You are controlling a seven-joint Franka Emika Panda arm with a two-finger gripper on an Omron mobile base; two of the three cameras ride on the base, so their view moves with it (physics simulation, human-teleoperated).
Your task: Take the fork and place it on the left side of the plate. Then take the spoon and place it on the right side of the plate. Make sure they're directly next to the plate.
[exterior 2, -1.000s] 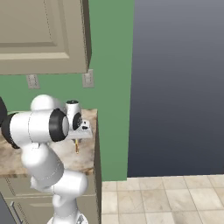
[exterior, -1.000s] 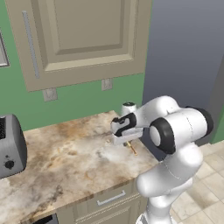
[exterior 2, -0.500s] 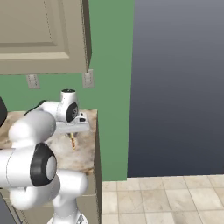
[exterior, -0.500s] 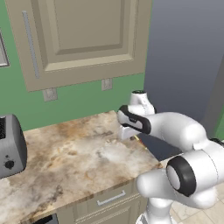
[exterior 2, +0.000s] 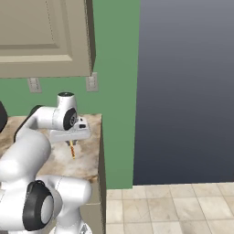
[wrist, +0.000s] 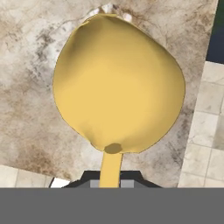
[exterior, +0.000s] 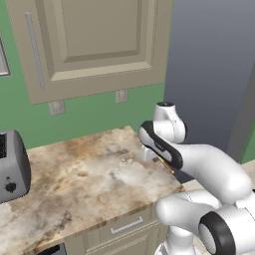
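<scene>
Mottled marble counter (wrist: pixel 30 87) beneath gripper (wrist: pixel 111 180) pinching glossy rounded spoon (wrist: pixel 118 83).

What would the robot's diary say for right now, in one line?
step: carrying spoon | fingers: shut on spoon handle | place: above counter near its right end | plate: not seen | toaster: far left

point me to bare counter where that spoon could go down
The widest bare stretch is mid-counter, between the toaster at its left end and the arm. The right end is tighter: the held spoon hangs there near the counter's edge.
</scene>
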